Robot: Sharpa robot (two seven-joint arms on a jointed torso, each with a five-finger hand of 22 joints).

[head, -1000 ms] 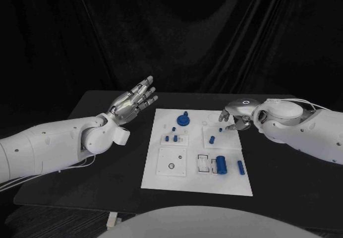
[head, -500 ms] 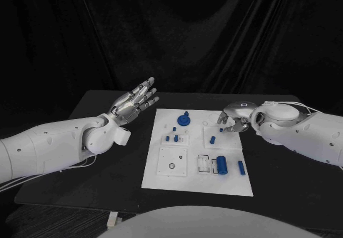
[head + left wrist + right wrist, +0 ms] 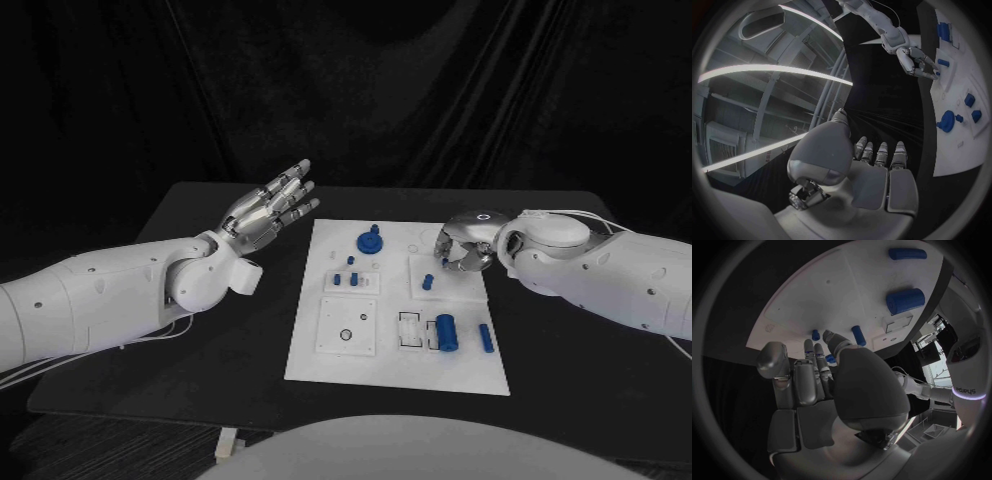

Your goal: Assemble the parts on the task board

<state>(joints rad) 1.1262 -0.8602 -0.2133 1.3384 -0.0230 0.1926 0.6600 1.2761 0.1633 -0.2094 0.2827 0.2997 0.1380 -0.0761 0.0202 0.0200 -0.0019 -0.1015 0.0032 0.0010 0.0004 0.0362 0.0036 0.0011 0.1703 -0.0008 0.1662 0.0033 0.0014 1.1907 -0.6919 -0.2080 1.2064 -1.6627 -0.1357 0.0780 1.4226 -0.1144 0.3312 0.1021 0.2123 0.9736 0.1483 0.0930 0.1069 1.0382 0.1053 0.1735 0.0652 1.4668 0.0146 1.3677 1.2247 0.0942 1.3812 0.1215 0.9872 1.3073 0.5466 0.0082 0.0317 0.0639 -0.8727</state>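
we judge the task barely started: loose parts (image 3: 446, 331) lie on the task board (image 3: 329, 365), near our right hand (image 3: 467, 247), fingers curled over a small peg (image 3: 428, 282); left hand (image 3: 268, 206) spread, empty.

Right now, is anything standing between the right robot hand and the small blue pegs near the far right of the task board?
Nothing visible does. The right robot hand hovers over the task board beside a blue peg, its fingers curled down toward it.

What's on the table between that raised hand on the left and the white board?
Nothing: in the head view, only bare black table separates the left hand from the task board.
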